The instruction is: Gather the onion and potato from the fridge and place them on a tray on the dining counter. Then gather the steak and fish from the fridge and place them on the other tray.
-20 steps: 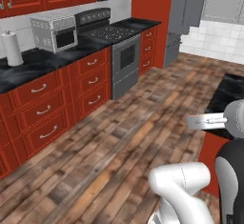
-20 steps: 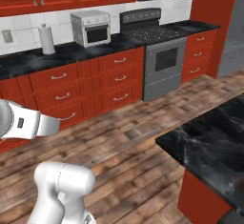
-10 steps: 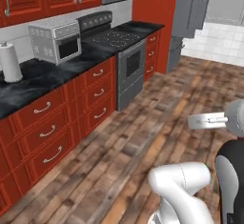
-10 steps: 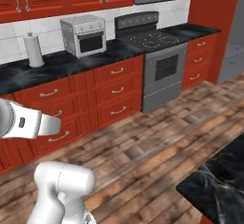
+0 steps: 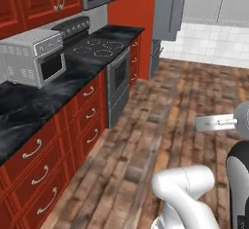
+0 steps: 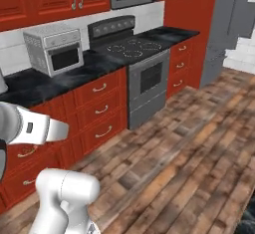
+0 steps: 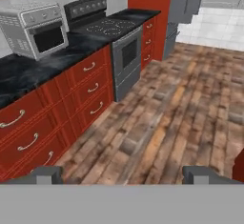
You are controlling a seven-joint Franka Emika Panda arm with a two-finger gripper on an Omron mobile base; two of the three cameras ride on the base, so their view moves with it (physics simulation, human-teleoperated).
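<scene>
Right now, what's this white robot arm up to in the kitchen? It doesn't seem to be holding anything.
Nothing is being handled at the moment. The gripper is open and empty, pointed across the wood-plank floor. Ahead along the red cabinets sit a silver toaster oven and a black stove on the dark counter. The tall grey fridge it must fetch food from stands beyond, not yet within reach, I'd judge.

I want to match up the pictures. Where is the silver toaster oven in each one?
Left base view: the toaster oven sits at the left edge, on the black counter.
Right base view: the toaster oven is upper left, on the same counter.
Hand view: the toaster oven is top left.
Shared landmark: the black stove stands right next to it in all three.
</scene>
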